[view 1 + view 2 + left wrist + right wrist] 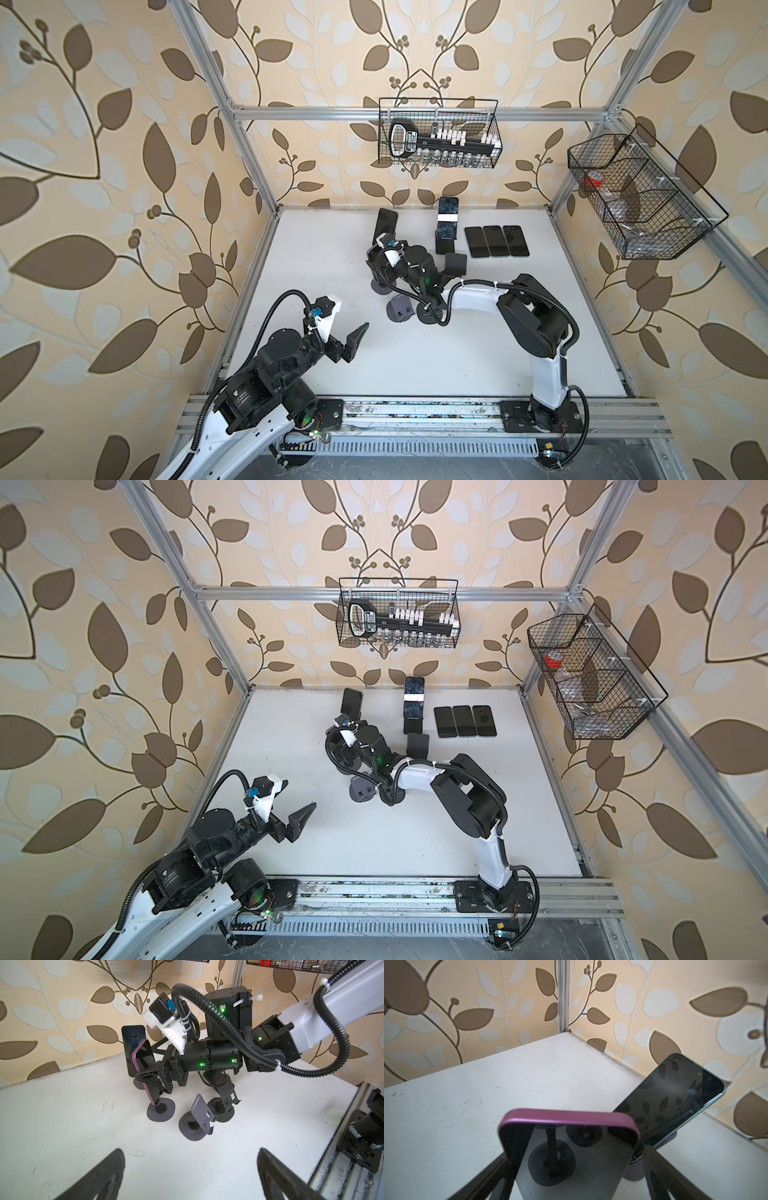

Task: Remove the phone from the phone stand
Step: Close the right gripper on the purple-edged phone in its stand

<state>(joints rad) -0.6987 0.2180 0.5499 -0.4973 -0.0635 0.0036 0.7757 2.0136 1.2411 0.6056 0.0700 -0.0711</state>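
Observation:
The phone (143,1057), dark with a pink-purple rim, stands tilted with its lower end down at the round base of the phone stand (161,1109). The stand's cradle is hidden behind it. My right gripper (145,1077) reaches across the middle and straddles the phone (571,1147) at mid-height, one finger on each long edge. A thin gap still shows beside one finger, so my right gripper (574,1157) is open around it. In both top views the wrist hides most of the phone. My left gripper (351,322) (190,1150) hangs wide open and empty over the table's front left.
A second phone (385,224) (670,1097) leans on its stand just behind. A third phone (447,220) stands further right, with three flat phones (496,241) beside it. Empty stands (199,1118) (224,1105) sit under my right forearm. Wire baskets (440,133) (640,199) hang on the walls.

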